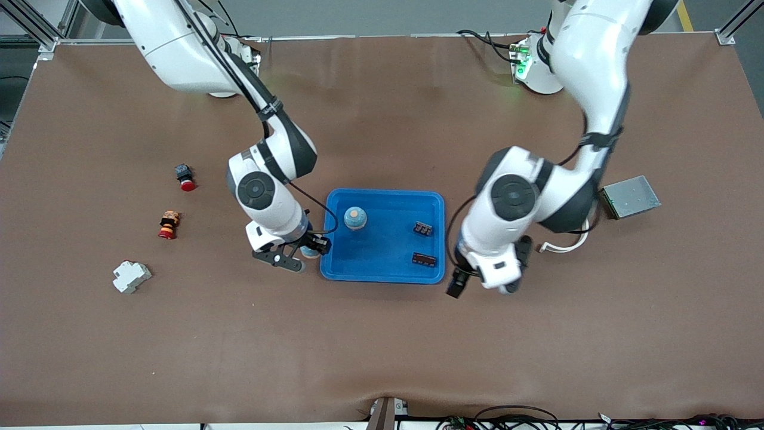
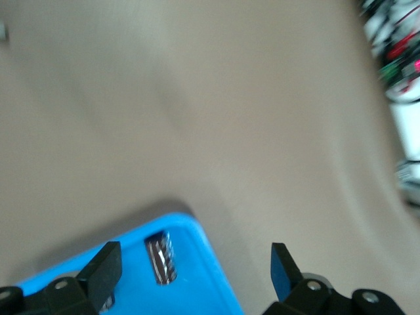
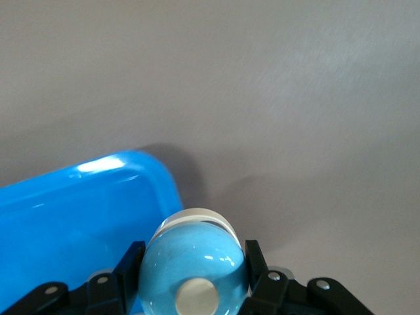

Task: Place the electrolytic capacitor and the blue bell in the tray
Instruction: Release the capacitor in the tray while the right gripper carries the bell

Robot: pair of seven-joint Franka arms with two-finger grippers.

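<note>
The bright-blue tray (image 1: 382,272) lies mid-table. In it stand a blue bell (image 1: 355,218) and two dark electrolytic capacitors (image 1: 423,228) (image 1: 424,258). My right gripper (image 1: 300,255) is shut on a second blue bell (image 1: 310,252) just outside the tray's rim at the right arm's end. The right wrist view shows this bell (image 3: 193,262) between the fingers (image 3: 128,262), with the tray's corner (image 3: 141,170) beside it. My left gripper (image 1: 480,286) is open and empty at the tray's corner at the left arm's end. Its wrist view (image 2: 193,272) shows that corner (image 2: 203,259) and one capacitor (image 2: 161,259).
A grey metal box (image 1: 630,196) and a white cable (image 1: 561,246) lie toward the left arm's end. Two red-capped buttons (image 1: 185,177) (image 1: 169,224) and a white breaker (image 1: 131,276) lie toward the right arm's end.
</note>
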